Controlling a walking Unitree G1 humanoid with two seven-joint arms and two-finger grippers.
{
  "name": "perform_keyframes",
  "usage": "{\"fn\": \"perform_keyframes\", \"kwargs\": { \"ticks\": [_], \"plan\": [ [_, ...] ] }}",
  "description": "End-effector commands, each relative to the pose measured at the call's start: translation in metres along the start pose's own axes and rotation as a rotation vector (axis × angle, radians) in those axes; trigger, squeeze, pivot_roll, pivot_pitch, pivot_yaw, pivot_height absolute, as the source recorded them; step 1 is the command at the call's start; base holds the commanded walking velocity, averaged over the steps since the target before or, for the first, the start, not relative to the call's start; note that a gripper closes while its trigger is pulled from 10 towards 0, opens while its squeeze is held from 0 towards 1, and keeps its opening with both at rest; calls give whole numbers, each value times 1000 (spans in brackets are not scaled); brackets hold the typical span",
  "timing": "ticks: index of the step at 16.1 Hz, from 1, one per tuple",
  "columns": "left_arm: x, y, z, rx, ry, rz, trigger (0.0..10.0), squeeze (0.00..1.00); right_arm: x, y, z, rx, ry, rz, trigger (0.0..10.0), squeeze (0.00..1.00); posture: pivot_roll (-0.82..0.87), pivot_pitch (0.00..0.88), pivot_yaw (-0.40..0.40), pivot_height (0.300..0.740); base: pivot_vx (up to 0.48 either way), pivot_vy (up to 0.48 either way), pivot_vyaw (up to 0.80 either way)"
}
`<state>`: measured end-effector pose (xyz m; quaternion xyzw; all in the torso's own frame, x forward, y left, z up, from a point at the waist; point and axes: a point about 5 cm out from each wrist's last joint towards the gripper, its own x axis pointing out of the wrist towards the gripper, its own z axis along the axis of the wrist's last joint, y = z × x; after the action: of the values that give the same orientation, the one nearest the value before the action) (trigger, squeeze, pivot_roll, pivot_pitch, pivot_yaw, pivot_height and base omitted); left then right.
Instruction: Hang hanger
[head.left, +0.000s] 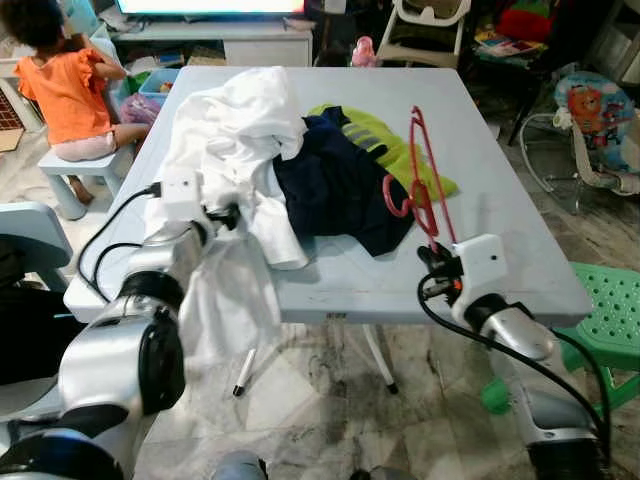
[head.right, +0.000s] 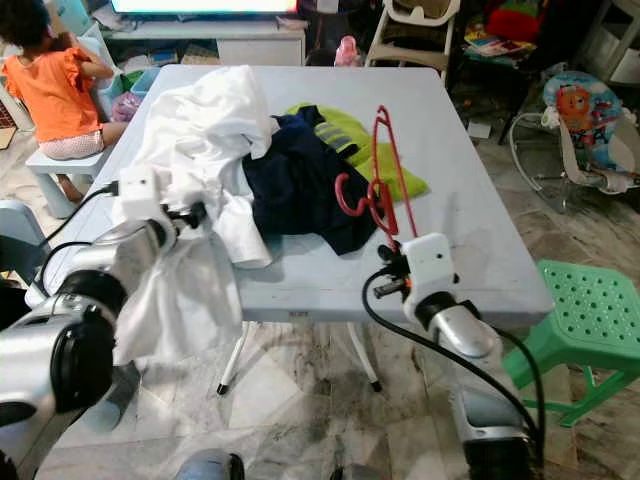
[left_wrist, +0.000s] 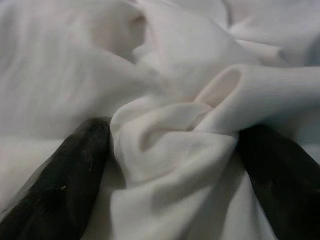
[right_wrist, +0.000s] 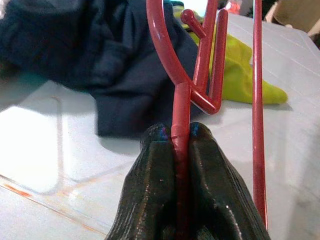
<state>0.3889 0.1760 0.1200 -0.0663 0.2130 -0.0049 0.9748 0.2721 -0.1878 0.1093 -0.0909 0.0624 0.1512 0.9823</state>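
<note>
Red plastic hanger (head.left: 424, 180): held up off the tabletop at right of centre in the left eye view, its hook curling over the dark navy garment (head.left: 335, 185). The right gripper (right_wrist: 181, 150) holds it; in the right wrist view both black fingers are pressed tight against one red bar, with a second bar running free just beside them.

The navy garment lies mid-table, overlapping a lime-green garment (head.left: 385, 145) that spreads toward the upper right. To the left, a white shirt (head.left: 235, 130) is heaped across the table's left half, with part of it draped over the near edge.

The left gripper (left_wrist: 175, 150) sits at the lower left part of that heap. In the left wrist view its two fingers are spread apart, with a bunched fold of white cloth clamped between them.

All lies on a pale blue folding table (head.left: 500, 230). A green plastic stool (head.left: 610, 310) stands at the right edge of the frame. A person in an orange top (head.left: 65, 85) sits on a small stool (head.left: 70, 175) in the upper left corner. The floor is marbled tile (head.left: 330, 400).
</note>
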Motion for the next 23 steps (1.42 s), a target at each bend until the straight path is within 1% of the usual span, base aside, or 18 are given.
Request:
{"fn": "perform_keyframes", "kwargs": {
  "ticks": [1,2,3,5,7,8,9,10,11,12,15,17,18,19,21,22,23],
  "plan": [
    [2,-17,15,-2,-38,-41,10000,0,-7,-11,6,-14,-5,-41,10000,0,-201,18,3,740,0,0,0],
    [2,-24,26,-7,-75,-55,10000,0,-11,-14,7,-20,-3,-51,10000,0,-236,21,13,740,0,0,0],
    [2,-24,26,-7,-75,-55,10000,0,-11,-14,7,-20,-3,-51,10000,0,-236,21,13,740,0,0,0],
    [1,-33,44,-4,-133,-75,10000,0,-18,-18,9,-36,4,-66,10000,0,-279,23,25,740,0,0,0],
    [0,-36,53,-5,-164,-76,10000,0,-21,-20,9,-41,9,-73,10000,0,-283,23,26,740,0,0,0],
    [-3,-37,73,-16,-225,-55,10000,0,-25,-22,9,-53,12,-84,10000,0,-301,23,31,740,0,0,0],
    [-5,-37,85,-37,-265,-46,10000,0,-26,-23,10,-56,13,-89,10000,0,-314,25,32,740,0,0,0],
    [-7,-36,96,-41,-298,-32,10000,0,-28,-24,10,-57,14,-92,10000,0,-318,25,33,740,0,0,0],
    [-9,-35,102,-42,-317,-24,10000,0,-29,-24,11,-57,15,-93,10000,0,-318,25,33,740,0,0,0],
    [-15,-33,123,-49,-383,-3,10000,0,-30,-25,13,-59,15,-95,10000,0,-326,26,33,740,0,0,0],
    [-24,-28,148,-59,-458,13,10000,0,-31,-26,16,-61,12,-96,10000,0,-321,21,28,740,0,0,0],
    [-28,-25,158,-55,-496,14,10000,0,-29,-24,17,-58,9,-93,10000,0,-294,10,26,740,0,0,0],
    [-27,-22,155,-63,-494,15,10000,0,-25,-22,17,-52,5,-87,10000,0,-272,6,24,740,0,0,0],
    [-21,-18,138,-58,-457,11,10000,0,-18,-16,18,-34,-8,-72,10000,0,-252,4,23,740,0,0,0],
    [-15,-5,113,-30,-410,33,10000,0,-10,-6,17,-7,-11,-41,10000,0,-210,1,22,740,0,0,0],
    [-12,5,97,0,-375,62,10000,0,-8,-3,17,8,-14,-32,10000,0,-204,1,19,740,0,0,0],
    [-11,15,82,8,-331,88,10000,0,-6,0,14,23,-8,-23,10000,0,-165,19,15,740,0,0,0]
  ]
}}
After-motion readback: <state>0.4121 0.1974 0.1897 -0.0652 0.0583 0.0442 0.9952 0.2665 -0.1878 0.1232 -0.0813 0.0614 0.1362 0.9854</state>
